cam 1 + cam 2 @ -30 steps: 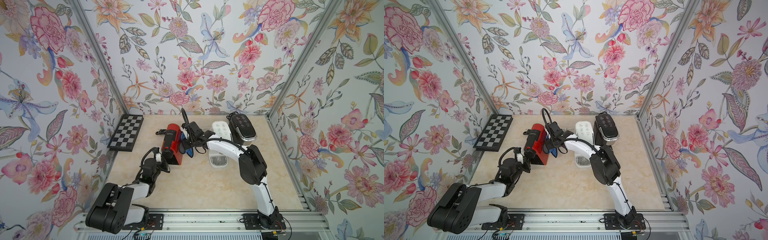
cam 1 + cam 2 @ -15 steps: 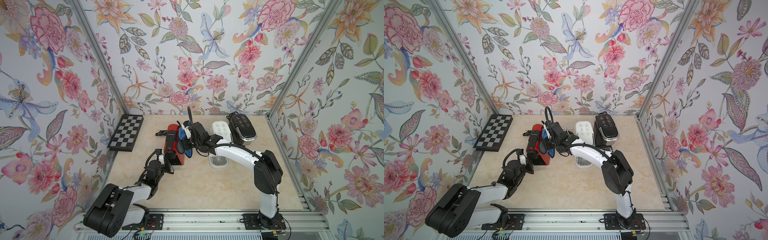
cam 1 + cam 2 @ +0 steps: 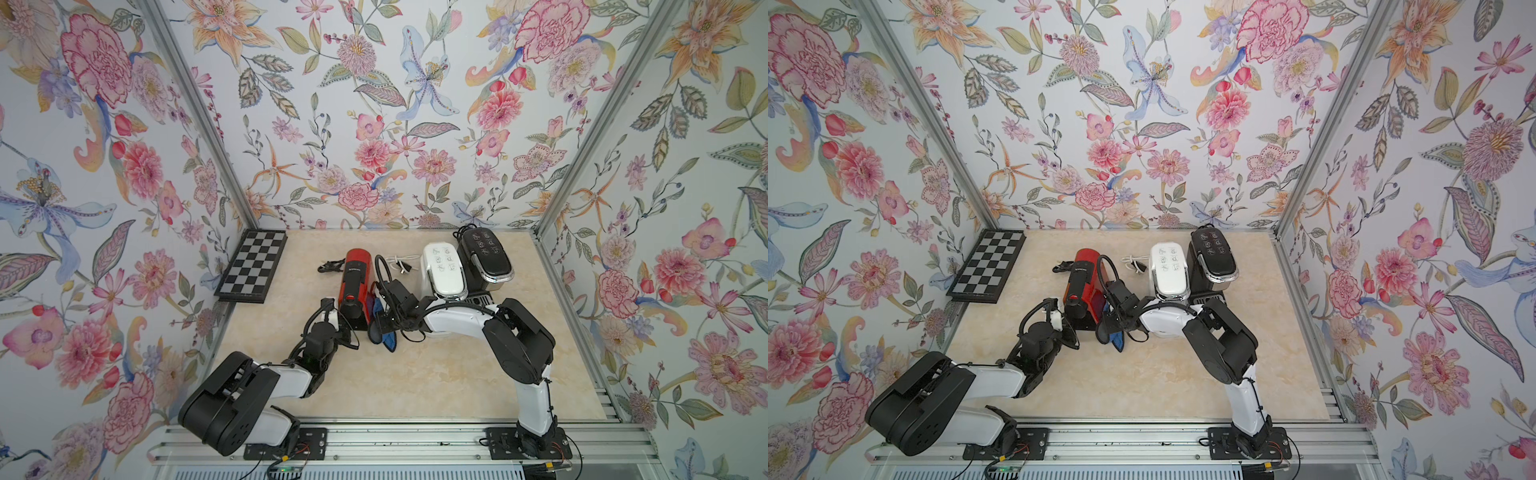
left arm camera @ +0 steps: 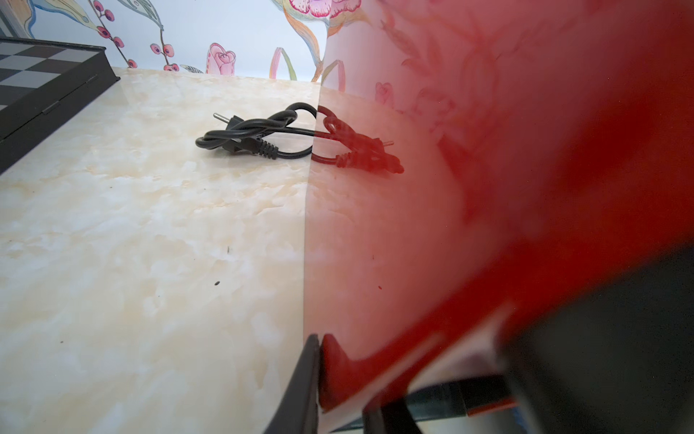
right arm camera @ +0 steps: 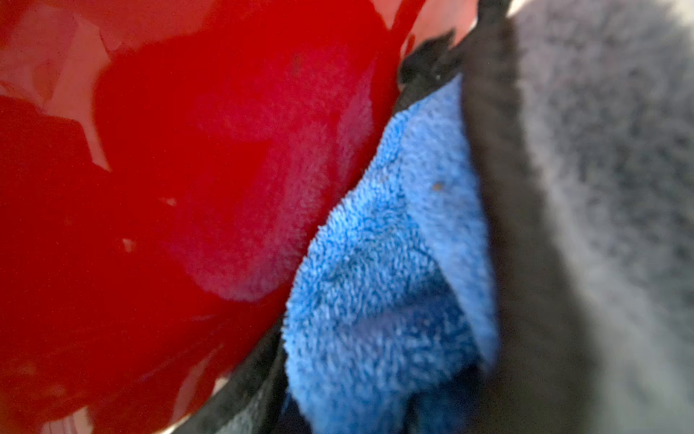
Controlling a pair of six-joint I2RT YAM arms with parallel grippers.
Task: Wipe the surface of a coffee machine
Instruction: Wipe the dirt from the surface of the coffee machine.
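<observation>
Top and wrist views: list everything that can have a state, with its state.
Red glossy coffee machine, upright, cloth against its side.
Blue-and-grey microfibre cloth, bunched, pressed to that machine.
Right gripper, shut on the cloth.
Left gripper, shut on the red machine's side wall.
White plastic coffee machine, upright, lid down.
Black plastic coffee machine, upright, lid down.
Black rubber power cord, bundled, plug lying loose.
Chequered folding board, shut, lying flat.
</observation>
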